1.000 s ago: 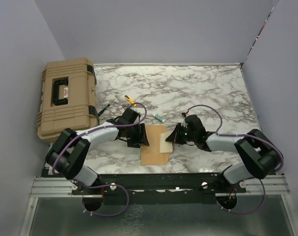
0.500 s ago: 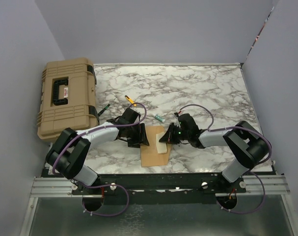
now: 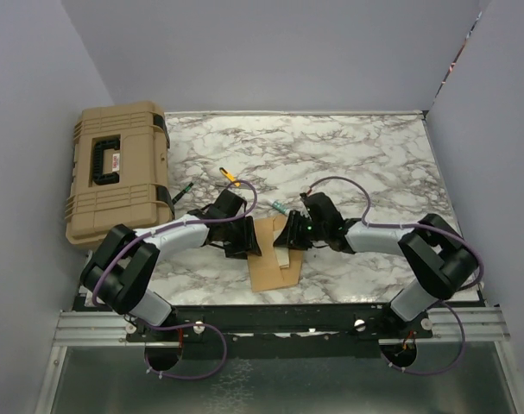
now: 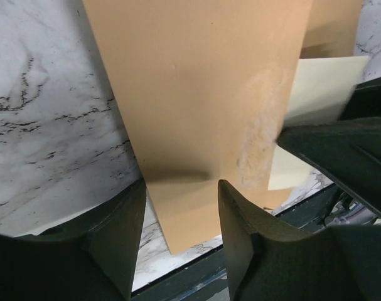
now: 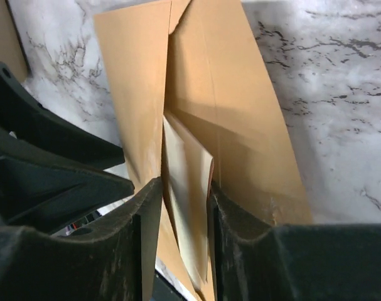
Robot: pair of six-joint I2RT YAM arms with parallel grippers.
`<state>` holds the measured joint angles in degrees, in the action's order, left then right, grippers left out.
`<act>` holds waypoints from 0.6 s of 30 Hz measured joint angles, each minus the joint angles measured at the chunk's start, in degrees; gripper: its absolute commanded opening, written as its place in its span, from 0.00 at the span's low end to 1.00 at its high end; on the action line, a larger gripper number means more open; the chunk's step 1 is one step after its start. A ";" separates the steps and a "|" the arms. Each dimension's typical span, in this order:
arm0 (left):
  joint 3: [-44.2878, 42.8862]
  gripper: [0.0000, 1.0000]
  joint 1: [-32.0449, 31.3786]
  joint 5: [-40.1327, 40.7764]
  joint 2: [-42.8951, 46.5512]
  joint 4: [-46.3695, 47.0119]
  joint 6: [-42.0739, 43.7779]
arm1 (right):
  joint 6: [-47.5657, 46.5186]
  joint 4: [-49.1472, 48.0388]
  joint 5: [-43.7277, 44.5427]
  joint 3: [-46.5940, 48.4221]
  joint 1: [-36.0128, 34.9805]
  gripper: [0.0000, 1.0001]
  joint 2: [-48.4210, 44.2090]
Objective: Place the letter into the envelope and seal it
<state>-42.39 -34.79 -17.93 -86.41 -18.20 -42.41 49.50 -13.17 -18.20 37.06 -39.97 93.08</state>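
Even, bright light falls from above me onto the white marble-patterned table, leaving only soft shadows beneath my arms. On my left gripper the black fingers look blurred, and a dark shadow lies just ahead of them on the tan kraft-paper envelope. My right gripper is likewise soft-focused at the lower edge; the paper beyond it is sharp

The tan paper envelope lies flat on the marble surface, near its front edge. The pale cream letter is tucked partway into its opening, with one end sticking out.
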 measured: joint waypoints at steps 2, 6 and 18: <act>0.20 0.50 -0.02 0.22 0.13 0.22 -0.11 | -0.39 4.98 1.18 2.19 -0.17 0.48 -1.70; 0.52 0.50 -0.09 0.44 0.35 0.70 -0.24 | -1.14 13.25 3.21 6.10 -0.42 0.52 -3.65; 0.57 0.50 -0.11 0.66 0.37 1.20 -0.22 | -2.40 26.45 7.32 8.20 -0.59 0.55 -3.56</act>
<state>-41.82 -34.89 -17.28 -86.04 -16.99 -42.63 47.09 13.28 -10.87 45.25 -40.56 89.52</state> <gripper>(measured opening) 0.505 0.525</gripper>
